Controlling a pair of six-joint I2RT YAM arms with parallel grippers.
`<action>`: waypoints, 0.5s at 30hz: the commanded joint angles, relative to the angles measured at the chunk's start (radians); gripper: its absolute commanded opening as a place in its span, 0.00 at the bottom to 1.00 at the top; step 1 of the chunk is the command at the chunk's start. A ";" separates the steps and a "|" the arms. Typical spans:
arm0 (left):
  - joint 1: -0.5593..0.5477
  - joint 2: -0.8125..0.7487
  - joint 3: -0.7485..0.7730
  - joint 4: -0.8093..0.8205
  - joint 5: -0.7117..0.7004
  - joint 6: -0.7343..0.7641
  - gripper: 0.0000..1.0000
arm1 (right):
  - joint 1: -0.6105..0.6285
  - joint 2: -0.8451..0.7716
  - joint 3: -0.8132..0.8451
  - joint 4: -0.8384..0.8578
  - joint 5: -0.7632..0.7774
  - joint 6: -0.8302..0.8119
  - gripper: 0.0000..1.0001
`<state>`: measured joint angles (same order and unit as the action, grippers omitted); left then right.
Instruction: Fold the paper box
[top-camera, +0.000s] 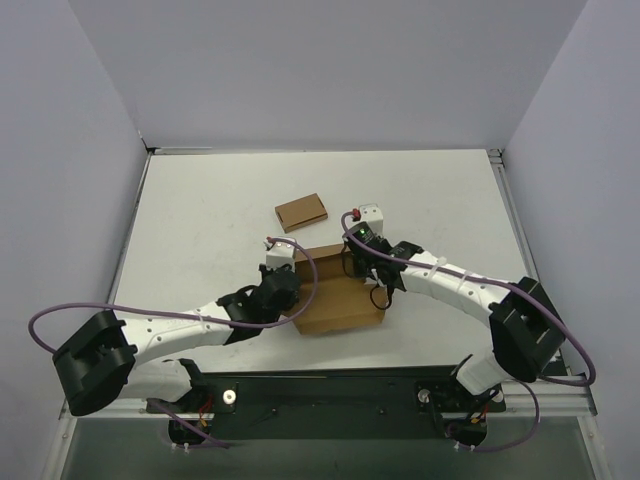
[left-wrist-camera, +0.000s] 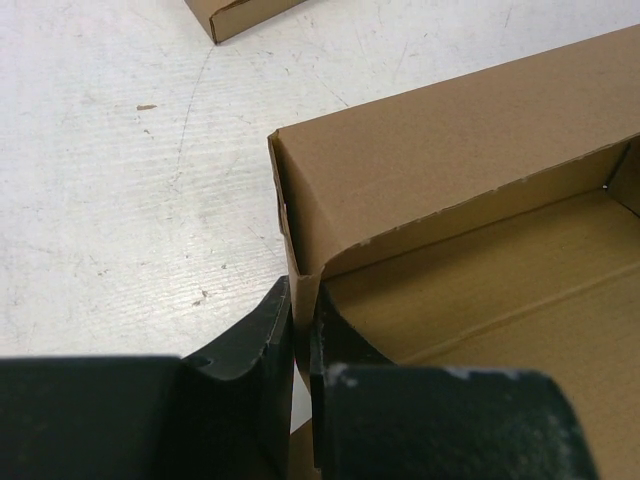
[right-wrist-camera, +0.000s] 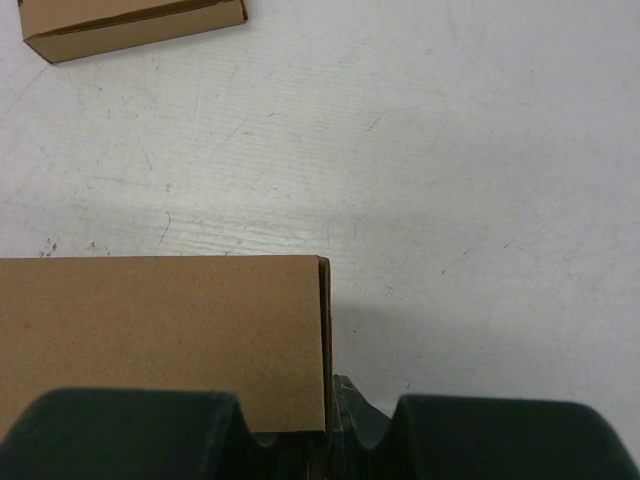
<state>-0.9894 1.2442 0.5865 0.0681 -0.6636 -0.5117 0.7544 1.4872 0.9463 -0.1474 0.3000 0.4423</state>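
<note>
Left tool (left-wrist-camera: 300, 325): clenched across the left wall of the paper box (top-camera: 335, 300) near its far-left corner, one finger inside and one outside. The box sits open-topped mid-tabletop (top-camera: 200, 210) with its walls raised. Right tool (top-camera: 362, 262): clamped on a wall edge at the box's far-right side.

Risk: opposed pulling by the two tools could tear or buckle the thin corner crease. A slipping grip would let the walls spring flat.

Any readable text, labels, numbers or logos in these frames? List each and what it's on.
None readable in any view.
paper box: plain brown cardboard, no print.
smaller flat box: plain brown, no print.
table: scuffs only, no markings.
left arm, right arm: no label shows that can be read.
</note>
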 joint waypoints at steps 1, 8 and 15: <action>-0.026 -0.006 0.047 0.084 -0.024 0.025 0.09 | -0.012 0.059 0.039 -0.086 0.212 -0.014 0.00; -0.028 0.000 0.045 0.091 -0.025 0.024 0.09 | -0.015 0.111 0.052 -0.104 0.267 -0.023 0.00; -0.018 0.040 0.088 0.012 -0.013 0.022 0.09 | -0.020 0.088 0.055 -0.083 0.113 -0.014 0.03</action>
<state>-0.9951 1.2640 0.5884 0.0746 -0.6933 -0.5125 0.7670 1.5631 0.9913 -0.1486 0.3588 0.4564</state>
